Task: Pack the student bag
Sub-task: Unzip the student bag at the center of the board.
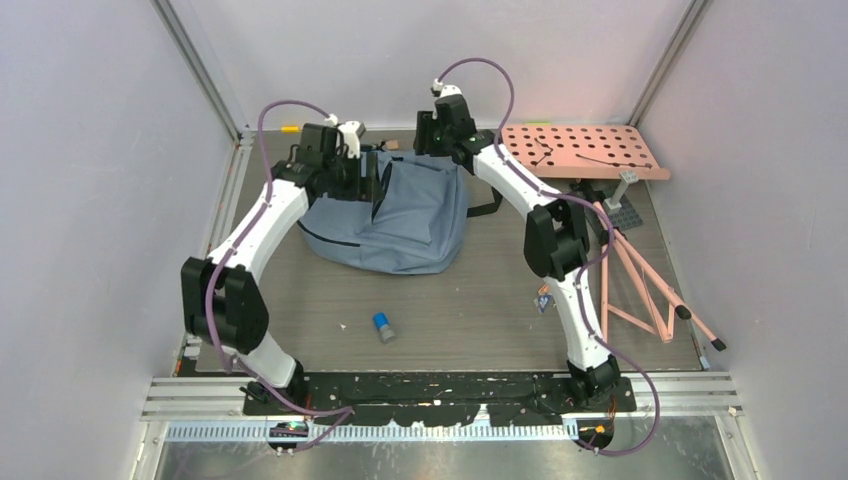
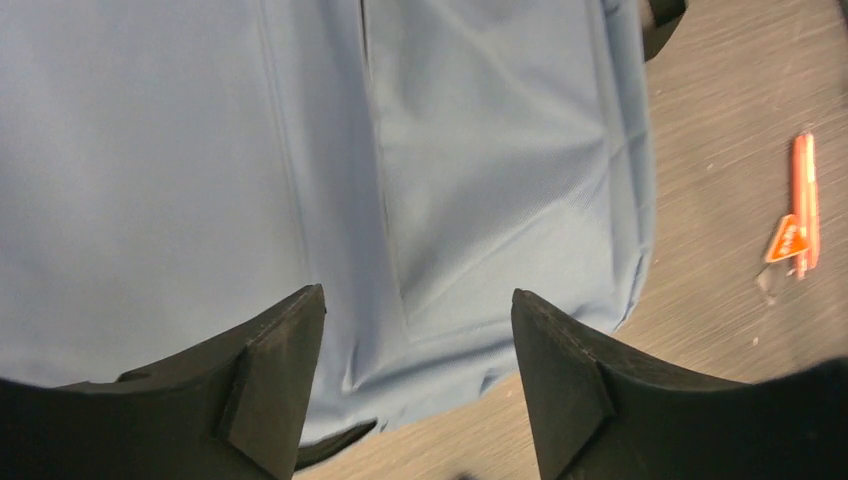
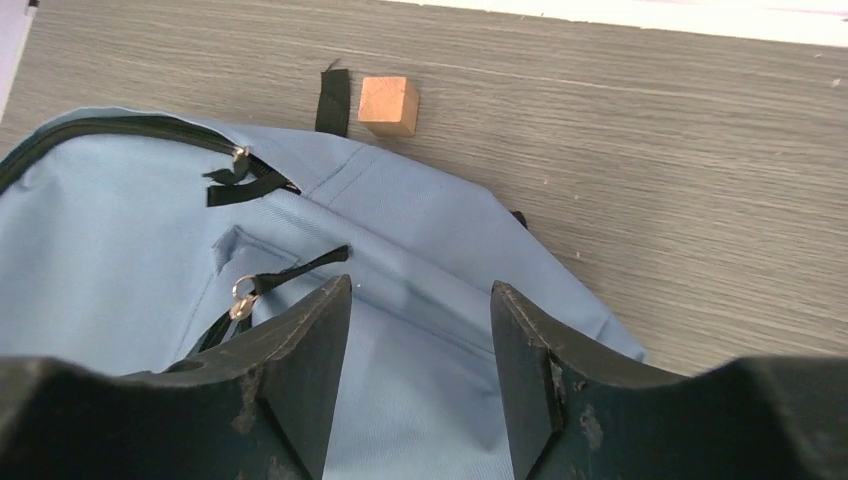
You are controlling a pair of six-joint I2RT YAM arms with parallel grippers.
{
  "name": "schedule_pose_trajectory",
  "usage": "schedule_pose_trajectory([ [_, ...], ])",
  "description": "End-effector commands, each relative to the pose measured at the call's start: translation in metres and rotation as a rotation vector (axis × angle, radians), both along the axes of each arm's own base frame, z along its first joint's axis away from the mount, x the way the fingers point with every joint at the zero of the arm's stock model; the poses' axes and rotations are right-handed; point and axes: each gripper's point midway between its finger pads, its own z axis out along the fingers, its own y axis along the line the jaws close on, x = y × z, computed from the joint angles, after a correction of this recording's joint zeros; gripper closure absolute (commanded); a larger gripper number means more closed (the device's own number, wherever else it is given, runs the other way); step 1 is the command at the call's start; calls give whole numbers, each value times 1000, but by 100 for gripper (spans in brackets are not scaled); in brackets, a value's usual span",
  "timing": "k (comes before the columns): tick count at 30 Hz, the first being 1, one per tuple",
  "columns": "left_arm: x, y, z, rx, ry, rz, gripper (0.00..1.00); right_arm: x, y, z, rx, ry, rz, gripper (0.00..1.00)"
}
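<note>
Near edge: black mounting plate [image 1: 440, 395] carrying both arm bases, with an aluminium rail in front of it. Beyond it is a grey wood-grain table [image 1: 460, 330]. Pale lilac walls enclose left, right and far sides, with metal frame posts in the far corners.

Mid-table, near side: small blue cylinder [image 1: 384, 326] lying on its side, well apart from the bag. To its right, just beside the right arm, is a small object too small to identify.

Right side: pink rod frame [image 1: 640, 290] lying flat. Farther back, a pink pegboard [image 1: 585, 150] stands raised above the surface.

The student bag [image 1: 400, 225] lies flat at the centre-far part of the table, between the two arms. Grey-blue soft fabric, dark zipper line across the left portion, black strap showing at its right edge. The right wrist view shows the zipper partly open at the top, a metal pull [image 3: 243, 290] and black tabs.

Left gripper [image 2: 417, 300]: jaws spread wide over the bag fabric, nothing between them. An orange pen [image 2: 805, 200] lies on the table beside the bag.

Right gripper [image 3: 420, 285]: jaws spread over the bag's top edge, gripping nothing.

Far of the bag: small wooden cube [image 3: 388, 105] just beside a black strap end [image 3: 334, 100].
</note>
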Motion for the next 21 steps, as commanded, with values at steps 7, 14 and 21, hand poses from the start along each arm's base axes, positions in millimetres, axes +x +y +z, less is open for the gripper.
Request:
schedule_pose_trajectory([
  [7,42,-10,-45,30,177,33,24,-31,-12,117,33,-184,39,40],
  [14,43,10,-68,154,212,61,28,-48,-20,105,6,-137,37,41],
  [21,30,23,-72,196,229,75,49,-73,1,91,12,-69,61,44],
])
